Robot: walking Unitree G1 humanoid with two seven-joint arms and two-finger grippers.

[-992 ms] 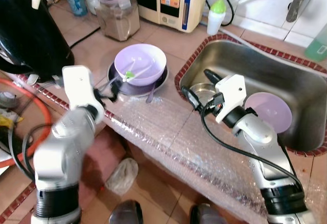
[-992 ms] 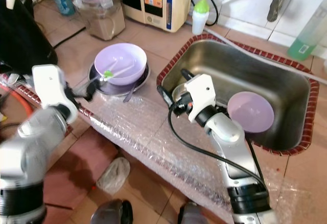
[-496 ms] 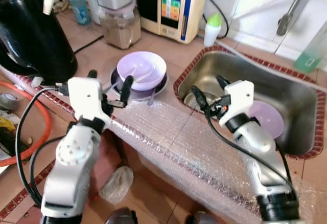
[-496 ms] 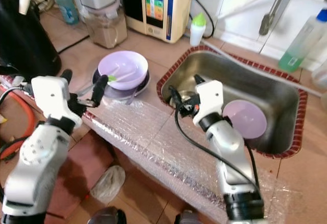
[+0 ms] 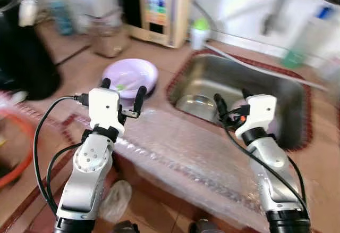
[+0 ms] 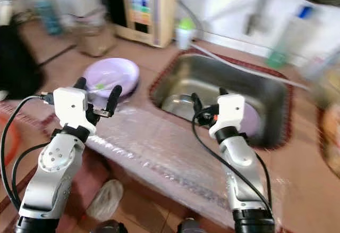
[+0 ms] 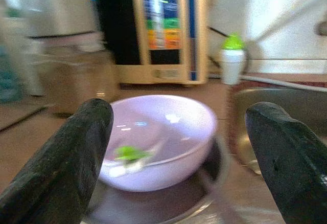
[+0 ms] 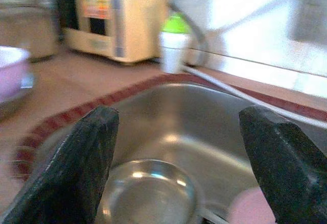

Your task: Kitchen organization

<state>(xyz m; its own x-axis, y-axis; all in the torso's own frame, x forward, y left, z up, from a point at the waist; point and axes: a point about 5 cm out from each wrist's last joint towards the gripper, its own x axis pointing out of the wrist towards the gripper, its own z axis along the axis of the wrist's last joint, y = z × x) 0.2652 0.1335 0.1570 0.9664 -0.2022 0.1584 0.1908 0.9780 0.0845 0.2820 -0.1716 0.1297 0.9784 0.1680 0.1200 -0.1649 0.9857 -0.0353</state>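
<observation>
A purple bowl [image 5: 130, 75] sits on a dark plate on the counter, left of the sink [image 5: 276, 89], with a green-tipped utensil [image 7: 130, 155] lying in it. My left gripper [image 5: 122, 90] hovers just short of the bowl, open and empty, and the bowl [image 7: 158, 137] shows between its fingers. My right gripper [image 5: 232, 99] is open at the sink's near side, pointing at a steel bowl [image 8: 153, 193] on the sink floor. A purple dish [image 6: 251, 120] lies in the sink, mostly hidden behind that gripper.
Bubble wrap [image 5: 180, 142] covers the counter's front edge. At the back stand a beige appliance [image 5: 159, 4], a white bottle with a green cap [image 5: 199, 31] and a jar [image 5: 109, 31]. A big black appliance [image 5: 21, 57] is at far left, and a green bottle [image 5: 295, 52] behind the sink.
The whole picture has shifted and blurred, so the camera moved. My left arm rose from low beside the plate to level with the bowl. Both grippers stay open.
</observation>
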